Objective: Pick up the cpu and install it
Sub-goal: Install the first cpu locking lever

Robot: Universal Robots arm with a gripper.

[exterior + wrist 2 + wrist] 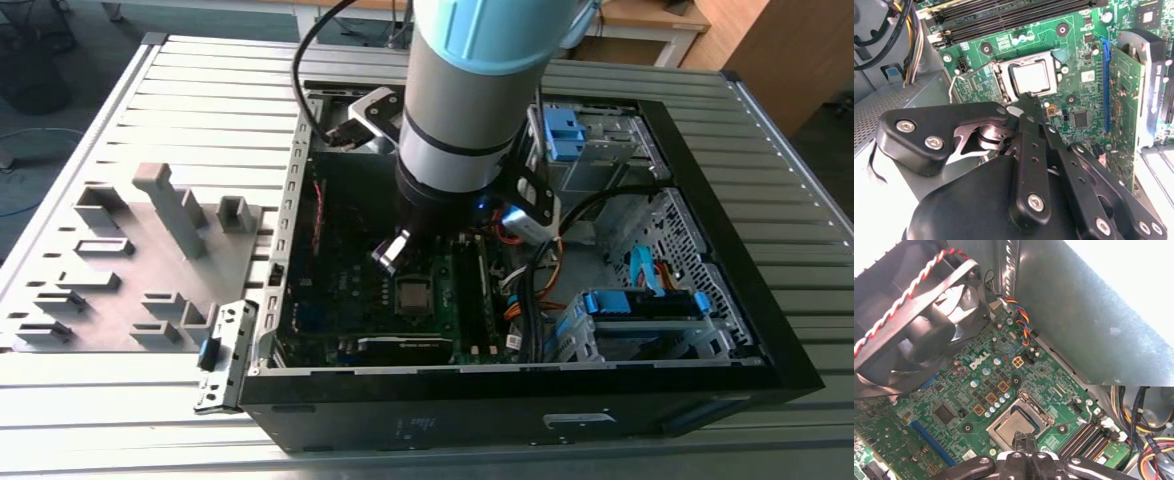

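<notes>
CPU work is framed by the open computer case (747, 340) on the slatted table (174, 90). The green motherboard (1074, 50) is seen inside. The cpu (1030, 78) is seated in its socket (1016, 422). The gripper (1026, 107) is closed, empty, just above it.

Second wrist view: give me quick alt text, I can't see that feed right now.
The cpu lies flat in the motherboard's silver-framed socket, silvery top up. The black claw reaches in from the foreground, its tip at the chip's near edge. Green motherboard surrounds the socket, with dark memory slots beyond it.
</notes>
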